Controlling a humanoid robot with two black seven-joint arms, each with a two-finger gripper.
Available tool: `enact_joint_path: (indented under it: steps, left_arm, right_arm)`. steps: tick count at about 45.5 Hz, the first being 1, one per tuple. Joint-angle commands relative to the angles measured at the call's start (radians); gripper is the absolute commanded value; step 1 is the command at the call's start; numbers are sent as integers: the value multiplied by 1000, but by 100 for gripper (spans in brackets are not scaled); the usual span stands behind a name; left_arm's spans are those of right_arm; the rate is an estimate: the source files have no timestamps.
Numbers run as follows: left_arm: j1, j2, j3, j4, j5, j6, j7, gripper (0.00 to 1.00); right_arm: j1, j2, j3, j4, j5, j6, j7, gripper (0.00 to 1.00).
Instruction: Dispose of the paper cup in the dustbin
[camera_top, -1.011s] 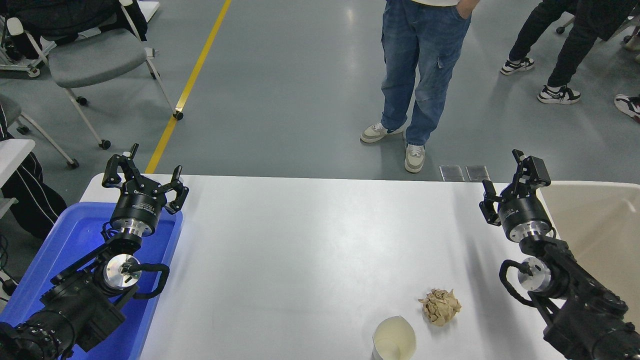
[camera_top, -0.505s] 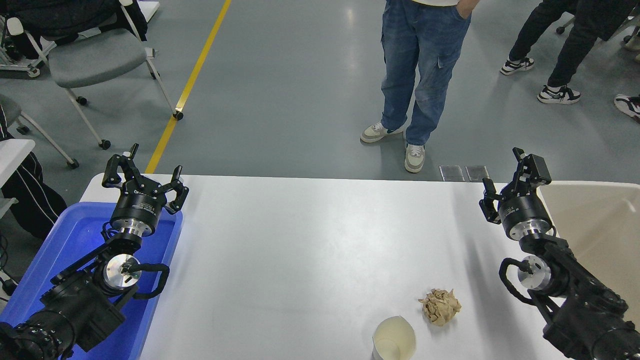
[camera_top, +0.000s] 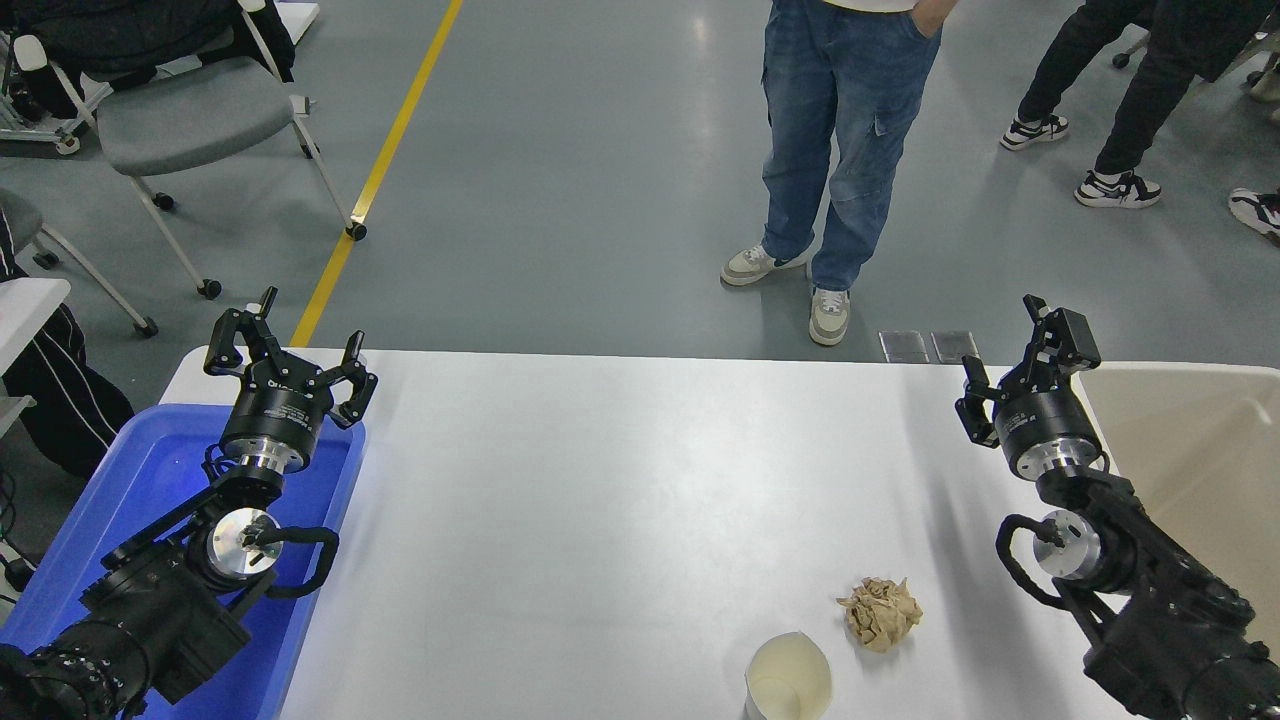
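the paper cup (camera_top: 789, 677) stood upright at the table's (camera_top: 620, 480) near edge, just beside a crumpled tan paper ball (camera_top: 880, 612). the right gripper (camera_top: 1020, 350) hung spread wide and empty beside the dustbin (camera_top: 1200, 440), well apart from the cup. the left gripper (camera_top: 290, 350), also wide, sat over the blue tray (camera_top: 130, 480).

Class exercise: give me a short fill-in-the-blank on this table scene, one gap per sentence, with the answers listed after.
1. The paper cup stands near the table's ____ edge.
2. Right beside it lies a crumpled ____ ball.
3. The dustbin sits at the table's ____ end.
4. The left end effector hovers over a ____ tray.

Answers: near; paper; right; blue
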Motion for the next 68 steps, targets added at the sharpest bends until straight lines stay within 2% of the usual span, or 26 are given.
enact_joint_path:
  steps: [1,13,19,25,29,39,44,55,61,68]
  left_arm:
    - [0,0,0,0,0,0,0,100]
    - [0,0,0,0,0,0,0,100]
    - [0,0,0,0,0,0,0,100]
    - [0,0,0,0,0,0,0,100]
    - [0,0,0,0,0,1,0,100]
    - [0,0,0,0,0,1,0,100]
    - [0,0,0,0,0,1,0,100]
    - [0,0,0,0,0,0,0,100]
    - [0,0,0,0,0,1,0,100]
    - [0,0,0,0,0,0,0,100]
  right_arm:
    - [4,-41,2,81,19,-11,-119,100]
    - [-13,-165,-53,260,4,-52,-173,100]
    - [-15,-292,-156,392,2,-78,-228,100]
    - [-16,-413,-252,532,-32,-81,-241,100]
    - [-16,-475,-338,619,-136,-81,-248,100]
    - [30,-617,-530,804,-518,-77,-273,100]
    - [178,-664,-735,819,-656,-70,-273,100]
    - [648,-656,-1263,842,-723,-61,-274,100]
    - [878,-537,-1505,859,-768,-43,-285,100]
    - [1018,-395,-1610,857,-766,26,-351,100]
